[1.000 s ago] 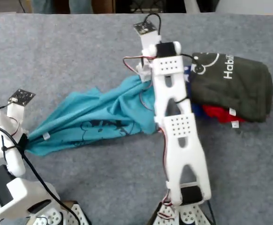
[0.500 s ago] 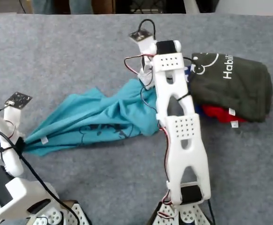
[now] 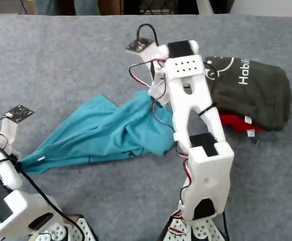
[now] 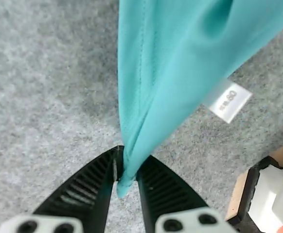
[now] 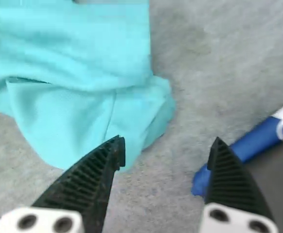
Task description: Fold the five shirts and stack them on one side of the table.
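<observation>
At the near left edge of the grey table (image 3: 76, 60), the left end effector (image 4: 124, 167) is pinched tight on a narrow corner of the teal shirt (image 3: 106, 133), with the cloth drawn up between its two black fingers and a white label (image 4: 227, 101) hanging from the fabric just beyond. From that corner the teal shirt lies stretched and rumpled across the middle of the table, widening towards its bunched far end. Over that bunched end sits the right end effector (image 5: 167, 145), spread wide and holding nothing, one finger above the teal cloth and the other above bare table beside a blue shirt (image 5: 258, 141). Farther right lies a folded stack, a dark green shirt (image 3: 251, 93) on top with a red shirt (image 3: 234, 120) showing beneath.
</observation>
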